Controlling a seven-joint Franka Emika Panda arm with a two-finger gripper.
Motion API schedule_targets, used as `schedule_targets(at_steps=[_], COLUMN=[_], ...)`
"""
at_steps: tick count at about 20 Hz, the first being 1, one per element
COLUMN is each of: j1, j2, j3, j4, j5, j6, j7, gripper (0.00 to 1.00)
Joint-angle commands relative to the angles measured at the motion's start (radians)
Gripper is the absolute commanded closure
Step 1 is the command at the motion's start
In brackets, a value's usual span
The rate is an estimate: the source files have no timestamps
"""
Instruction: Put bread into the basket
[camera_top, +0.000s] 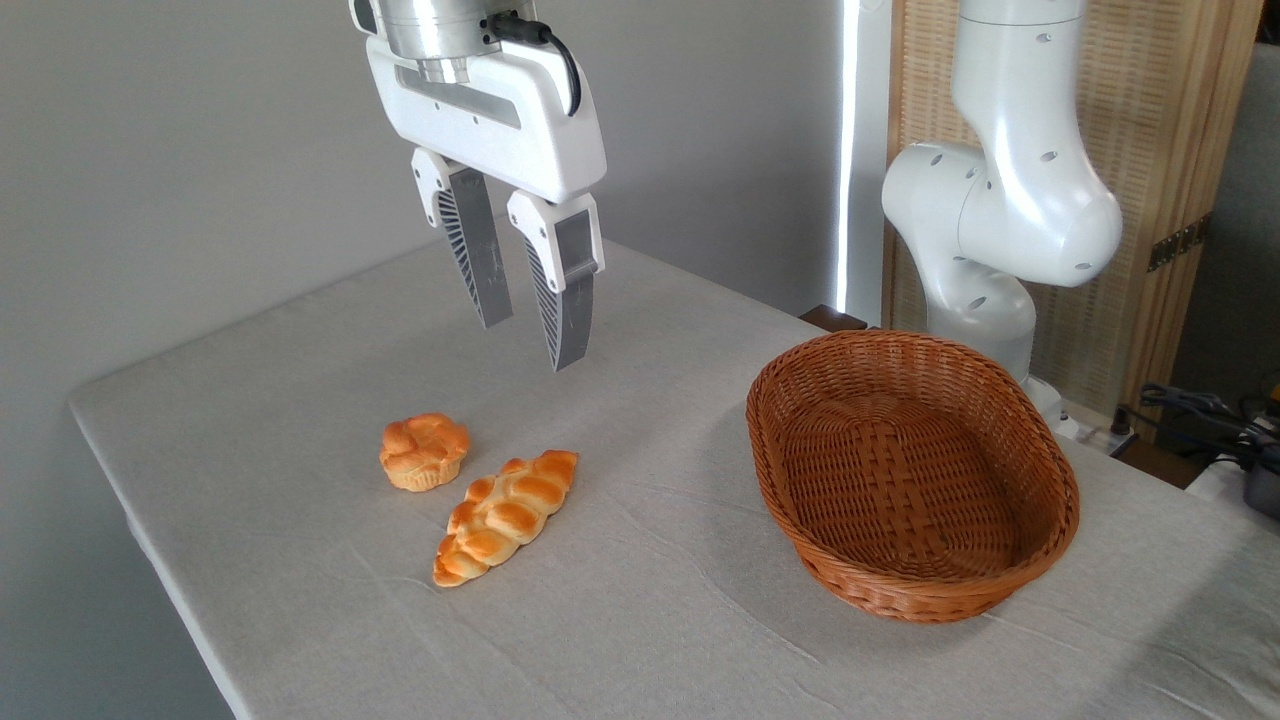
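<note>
Bread (424, 451) mid-table — hand (530, 345) above, parted.

A: Where is the bread (425, 451)?
B: A small golden-orange knotted bun, upright on the cloth, below and left of the gripper (530, 340).
A: The basket (1040, 470)?
B: Oval reddish-brown wicker, empty, well right of the gripper.

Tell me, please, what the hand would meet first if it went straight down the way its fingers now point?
Probably the bare tablecloth. The open hand points downward and hangs empty, seemingly behind and right of the round bun and above the far end of the braided loaf. Depth is unclear from one view, so it might graze either.
</note>
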Motion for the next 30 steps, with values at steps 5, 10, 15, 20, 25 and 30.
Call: schedule_targets(at_steps=[5,10,15,20,25,30], j1=[-0.001,-0.001,-0.005,-0.009,-0.089,-0.228], j2=[0.006,0.006,-0.007,-0.009,-0.009,-0.007], j3=[0.011,0.011,0.010,0.002,-0.004,-0.003], j4=[0.024,0.022,-0.005,-0.025,-0.080,-0.207], j5=[-0.003,-0.002,-0.005,-0.008,-0.011,-0.011], j6=[-0.024,-0.021,-0.014,0.026,0.141,0.308], j7=[0.016,0.016,0.016,0.012,0.013,0.013], gripper=[0.00,0.00,0.00,0.00,0.00,0.00])
